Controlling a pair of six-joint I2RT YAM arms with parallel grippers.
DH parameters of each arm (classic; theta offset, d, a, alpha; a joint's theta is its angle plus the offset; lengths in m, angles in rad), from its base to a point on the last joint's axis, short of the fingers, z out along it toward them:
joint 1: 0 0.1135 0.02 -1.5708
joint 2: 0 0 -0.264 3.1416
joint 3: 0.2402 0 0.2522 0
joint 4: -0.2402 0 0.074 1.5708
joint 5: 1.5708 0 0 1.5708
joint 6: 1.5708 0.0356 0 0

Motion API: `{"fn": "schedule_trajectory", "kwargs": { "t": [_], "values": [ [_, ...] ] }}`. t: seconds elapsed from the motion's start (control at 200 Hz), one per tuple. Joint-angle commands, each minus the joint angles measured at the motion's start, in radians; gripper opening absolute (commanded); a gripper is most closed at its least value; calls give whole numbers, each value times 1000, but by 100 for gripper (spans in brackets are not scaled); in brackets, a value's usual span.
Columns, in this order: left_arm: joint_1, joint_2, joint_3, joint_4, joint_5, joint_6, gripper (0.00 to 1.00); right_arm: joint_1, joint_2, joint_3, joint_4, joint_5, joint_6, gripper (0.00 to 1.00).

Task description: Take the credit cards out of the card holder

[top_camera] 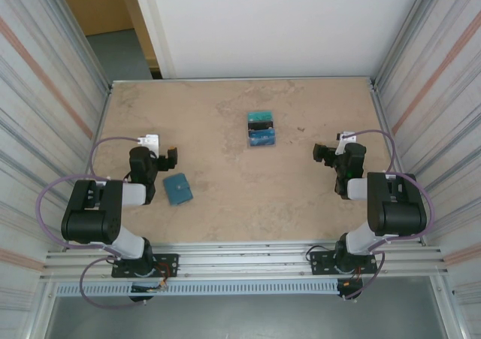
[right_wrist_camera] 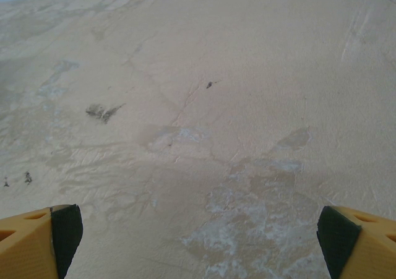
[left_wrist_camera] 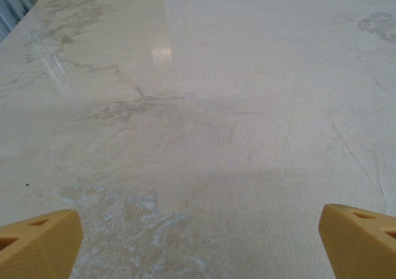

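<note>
Both claws are spreading wide and gripping nothing: the left gripper [top_camera: 167, 161] is hovering just beside the closed card holder [top_camera: 178, 189], the right gripper [top_camera: 322, 154] well apart from it. The credit cards [top_camera: 261, 128] are lying grouped beyond the card holder, so the removal is looking complete; the next move is likely calling only for checking its pockets.

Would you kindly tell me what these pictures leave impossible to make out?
- Top view: credit cards too small to read.
- Top view: card holder shows its teal outer face; pockets and contents hidden.
- Wrist views: left hand and right hand cut off by the bottom edge.
</note>
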Motion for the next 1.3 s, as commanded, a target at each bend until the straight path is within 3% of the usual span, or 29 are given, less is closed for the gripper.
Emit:
{"fn": "schedule_trajectory", "kwargs": {
  "t": [0.0,0.361,0.687,0.842,1.012,1.107,1.298],
  "values": [
    [0,-7,21,1,14,14,99,0,-9,14,-7,15,-10,99],
    [1,-59,22,-37,51,26,99,-7,-22,17,-21,0,-7,99],
    [-17,-267,22,-200,22,26,99,-27,-129,15,-108,5,23,99],
    [-66,-371,79,-409,-58,-19,99,-28,-219,56,-264,45,61,99],
    [-100,-458,195,-739,-203,-240,99,-14,-298,117,-427,69,110,99],
    [-110,-475,224,-868,-179,-349,99,11,-335,142,-487,113,135,99],
    [-251,-481,267,-1120,-283,-543,99,67,-403,201,-641,177,192,99]
  ]
}}
